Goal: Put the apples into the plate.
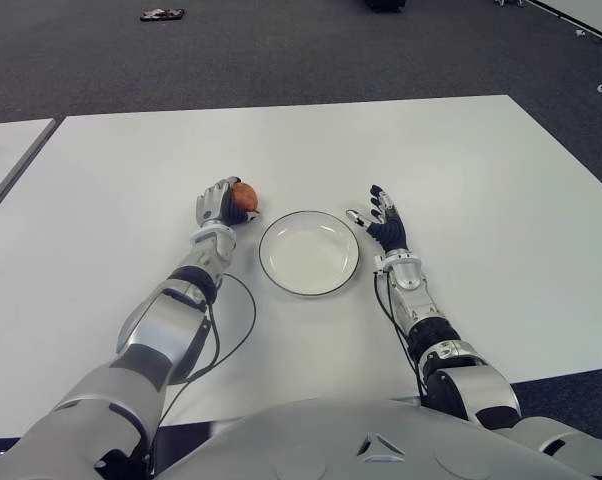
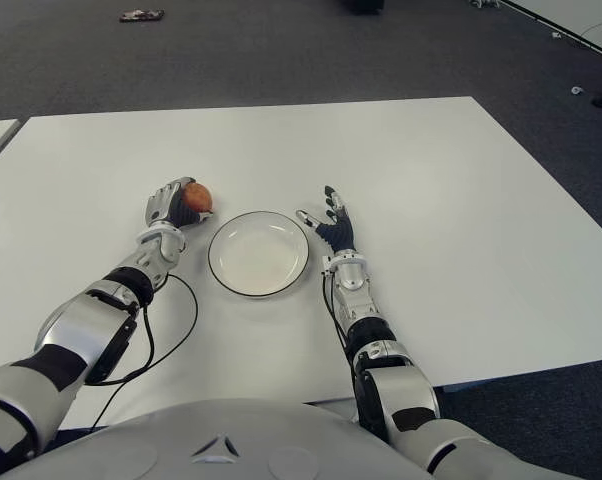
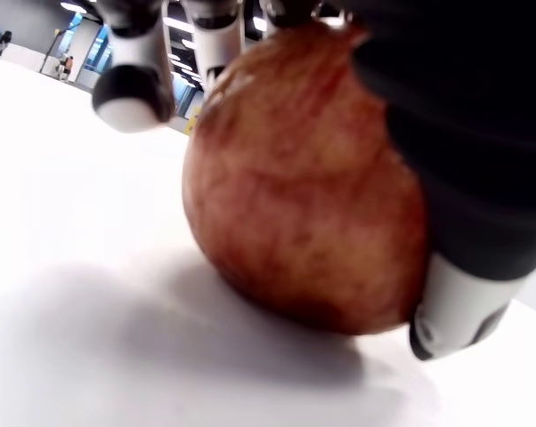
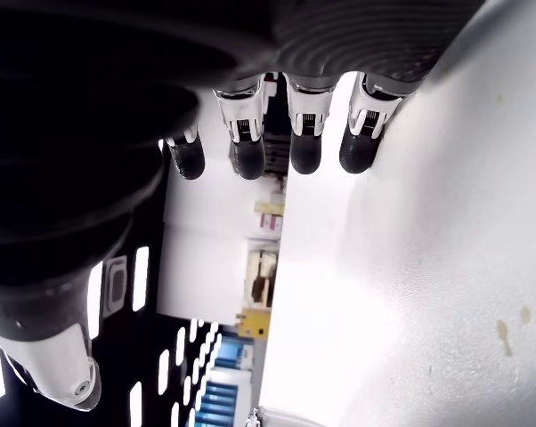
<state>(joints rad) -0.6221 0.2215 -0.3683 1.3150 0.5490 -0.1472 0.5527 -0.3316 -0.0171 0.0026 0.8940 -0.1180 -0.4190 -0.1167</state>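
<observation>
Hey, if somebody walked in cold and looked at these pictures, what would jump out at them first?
The reddish-brown round apple stands out first, gripped by the left robot hand on the white table, just left of the plate. Next comes the empty round white plate with a dark rim at the centre. The right robot hand shows right of it, fingers spread, holding nothing.

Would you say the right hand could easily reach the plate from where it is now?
Probably yes: the right hand, fingers spread and empty, sits just beside the plate, nothing between them.
</observation>
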